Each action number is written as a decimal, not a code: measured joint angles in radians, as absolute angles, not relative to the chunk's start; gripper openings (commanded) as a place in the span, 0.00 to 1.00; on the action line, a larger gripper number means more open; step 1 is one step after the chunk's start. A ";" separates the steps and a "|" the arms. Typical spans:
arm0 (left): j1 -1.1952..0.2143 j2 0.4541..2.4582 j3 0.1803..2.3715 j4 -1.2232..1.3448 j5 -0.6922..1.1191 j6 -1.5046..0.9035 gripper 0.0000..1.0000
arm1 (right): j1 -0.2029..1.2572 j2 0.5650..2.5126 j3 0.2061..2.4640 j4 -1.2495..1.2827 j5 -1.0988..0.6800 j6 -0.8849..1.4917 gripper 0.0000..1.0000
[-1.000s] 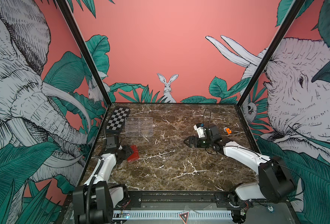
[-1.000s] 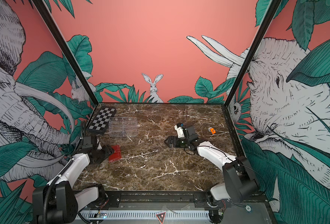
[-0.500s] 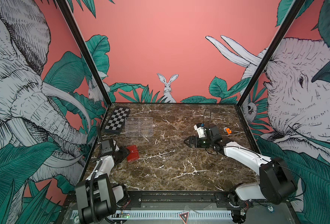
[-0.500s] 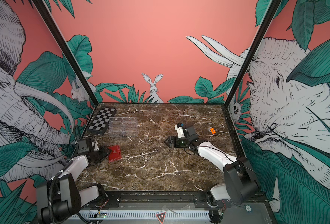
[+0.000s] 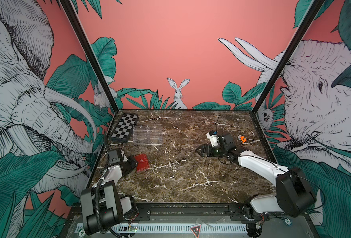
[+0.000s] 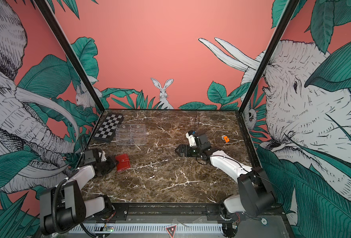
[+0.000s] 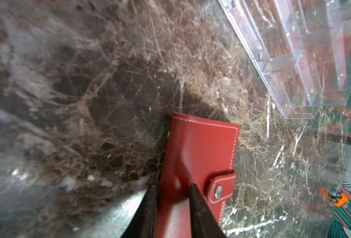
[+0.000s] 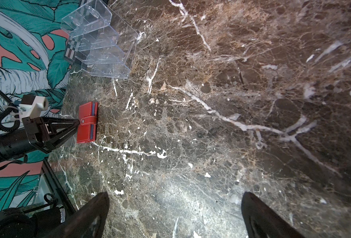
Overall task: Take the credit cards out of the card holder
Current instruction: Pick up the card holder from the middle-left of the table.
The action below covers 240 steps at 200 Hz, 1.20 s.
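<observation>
My left hand pinching edge of card holder, holder extending ahead; right hand hovering agape, well apart from holder.

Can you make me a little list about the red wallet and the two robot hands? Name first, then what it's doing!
card holder: red, closed, snap tab fastened, lying on the table
credit cards: none in sight
left gripper: pinching the card holder's edge, denting the leather
right gripper: open, empty, over bare table
at the back: clear rack beside checkered board
far right: small orange thing
</observation>
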<state>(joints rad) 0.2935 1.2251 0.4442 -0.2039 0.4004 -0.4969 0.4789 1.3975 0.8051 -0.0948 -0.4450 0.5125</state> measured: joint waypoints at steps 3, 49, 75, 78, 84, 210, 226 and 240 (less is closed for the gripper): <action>0.294 1.229 0.443 -0.201 0.400 -0.496 0.26 | 0.479 1.398 0.805 -0.095 -0.445 0.513 0.98; 0.295 1.249 0.442 -0.175 0.424 -0.488 0.01 | 0.480 1.398 0.805 -0.095 -0.443 0.513 0.98; 0.295 1.251 0.443 -0.169 0.434 -0.467 0.00 | 0.480 1.398 0.805 -0.095 -0.442 0.513 0.98; 0.295 1.252 0.443 -0.169 0.434 -0.464 0.00 | 0.480 1.398 0.805 -0.095 -0.442 0.513 0.98; 0.295 1.252 0.443 -0.169 0.435 -0.461 0.00 | 0.480 1.398 0.805 -0.095 -0.442 0.514 0.98; -0.023 1.232 0.442 0.031 0.505 -0.576 0.00 | 0.485 1.360 0.805 -0.138 -0.441 0.513 0.98; -0.116 1.235 0.444 0.060 0.501 -0.624 0.00 | 0.485 1.338 0.805 -0.147 -0.438 0.514 0.98; -0.187 1.246 0.455 0.078 0.492 -0.661 0.00 | 0.485 1.319 0.805 -0.149 -0.435 0.517 0.98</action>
